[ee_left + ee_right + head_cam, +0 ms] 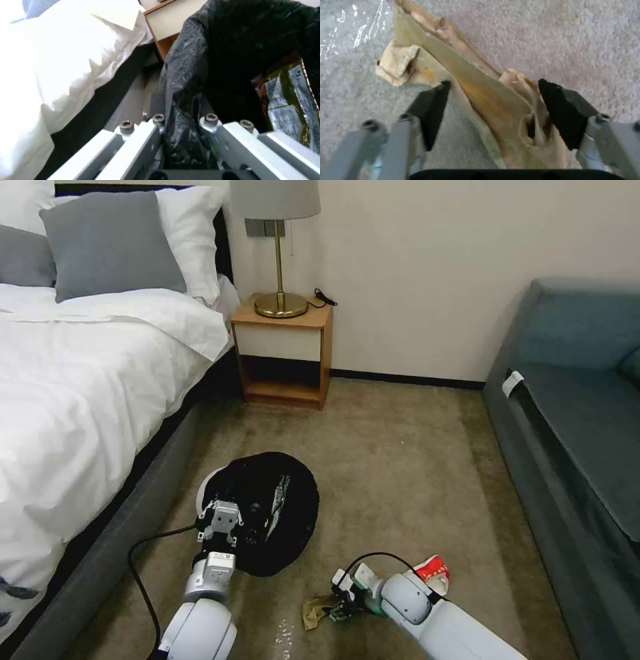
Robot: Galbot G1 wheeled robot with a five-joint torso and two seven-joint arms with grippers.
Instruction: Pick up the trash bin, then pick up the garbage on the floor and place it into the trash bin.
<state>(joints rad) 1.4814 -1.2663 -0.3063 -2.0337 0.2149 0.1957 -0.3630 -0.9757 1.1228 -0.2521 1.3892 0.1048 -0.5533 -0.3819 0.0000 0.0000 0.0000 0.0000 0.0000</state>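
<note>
The trash bin [277, 513], white with a black bag [213, 57] over its rim, sits by the bed with its mouth towards the head camera. My left gripper [220, 521] [183, 121] is shut on the bagged near rim. A yellow-black snack wrapper [290, 100] lies inside the bin. On the floor [400, 467], my right gripper [339, 607] [495, 85] is open, its black pads [433, 110] straddling the crumpled brown paper [313, 610] [476, 92]. A red-white crushed packet [433, 569] lies just beyond the right wrist.
The bed [80, 400] runs along the left, close to the bin. A wooden nightstand [283, 353] with a lamp stands at the far wall. A grey-blue sofa [580, 433] lines the right. Something clear glints on the carpet [356, 27] beside the paper.
</note>
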